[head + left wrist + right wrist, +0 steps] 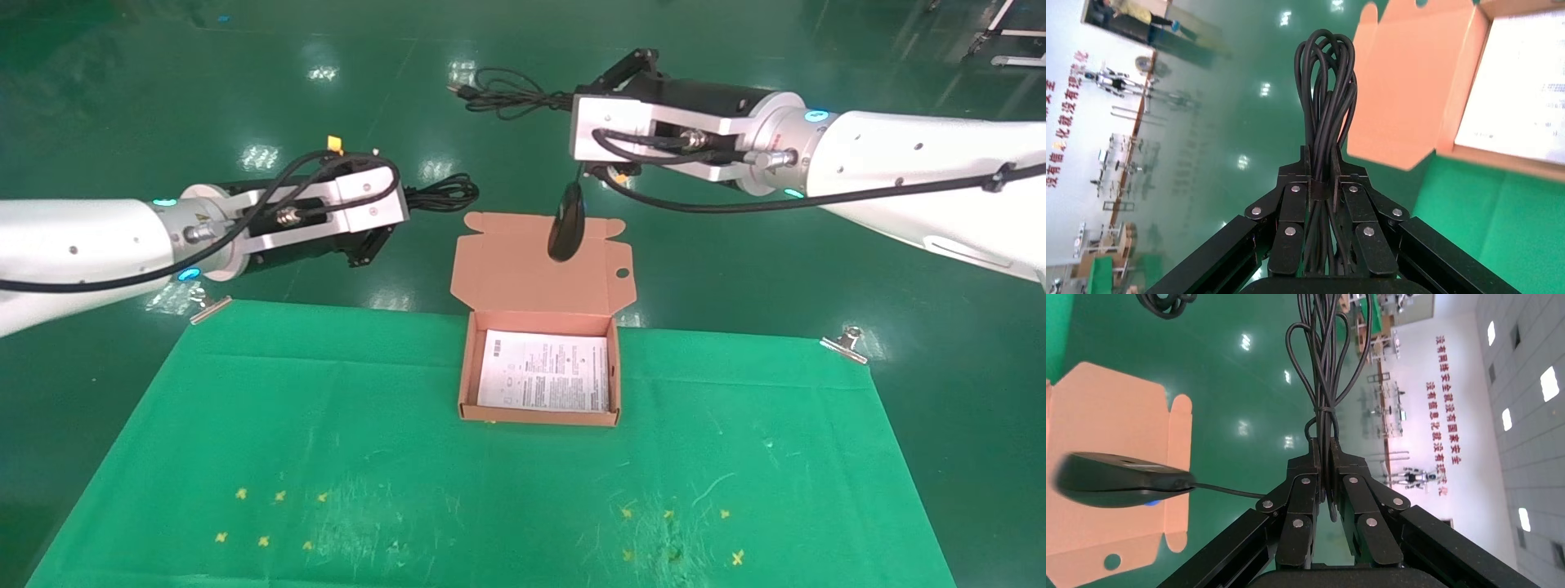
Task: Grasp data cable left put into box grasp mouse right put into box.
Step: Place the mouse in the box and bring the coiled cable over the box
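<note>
My left gripper (406,200) (1321,165) is shut on the data cable (442,193) (1324,92), a black looped bundle, and holds it in the air left of the box lid. My right gripper (585,88) (1322,450) is shut on the mouse's coiled cord (507,90) (1324,367). The black mouse (566,220) (1113,479) hangs from that cord in front of the open lid flap (523,273). The salmon-orange box (467,371) sits open at the cloth's far edge with a white printed sheet (545,371) inside.
A green cloth (490,490) covers the table, held by metal clips at its far corners (209,308) (847,343). Yellow cross marks (270,518) lie near its front edge. Shiny green floor lies beyond.
</note>
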`<state>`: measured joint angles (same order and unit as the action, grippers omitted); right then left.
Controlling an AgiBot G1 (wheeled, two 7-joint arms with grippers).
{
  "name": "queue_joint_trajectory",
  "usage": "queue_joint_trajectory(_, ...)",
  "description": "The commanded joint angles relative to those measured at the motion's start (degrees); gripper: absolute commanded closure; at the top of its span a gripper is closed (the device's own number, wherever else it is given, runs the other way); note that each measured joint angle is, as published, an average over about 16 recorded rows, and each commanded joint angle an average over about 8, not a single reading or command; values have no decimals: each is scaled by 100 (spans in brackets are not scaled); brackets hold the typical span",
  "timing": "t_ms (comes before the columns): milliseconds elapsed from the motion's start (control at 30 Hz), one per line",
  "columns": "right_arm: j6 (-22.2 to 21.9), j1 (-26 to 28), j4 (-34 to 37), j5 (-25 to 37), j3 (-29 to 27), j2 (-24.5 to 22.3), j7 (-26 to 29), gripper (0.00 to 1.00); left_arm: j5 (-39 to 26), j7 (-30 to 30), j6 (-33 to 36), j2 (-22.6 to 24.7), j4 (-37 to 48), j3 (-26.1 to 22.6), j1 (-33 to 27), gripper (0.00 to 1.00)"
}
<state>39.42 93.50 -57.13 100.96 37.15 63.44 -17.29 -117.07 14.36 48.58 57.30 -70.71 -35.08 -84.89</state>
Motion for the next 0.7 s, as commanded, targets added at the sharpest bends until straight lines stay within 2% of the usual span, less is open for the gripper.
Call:
queue_joint_trajectory(33,16,57,99,-126,-22,71,-179,100,1,-8,-39,25,10,11,-25,100)
queue_joint_trajectory(467,76,-13,294,-212,10,128,-271,100,-65,16,-21,-35,-3,-20,75,100)
queue_joint_trajectory(700,61,-149,551,-195,94,322,-271,100,-298,221,84,-118,-68,-92,261,100)
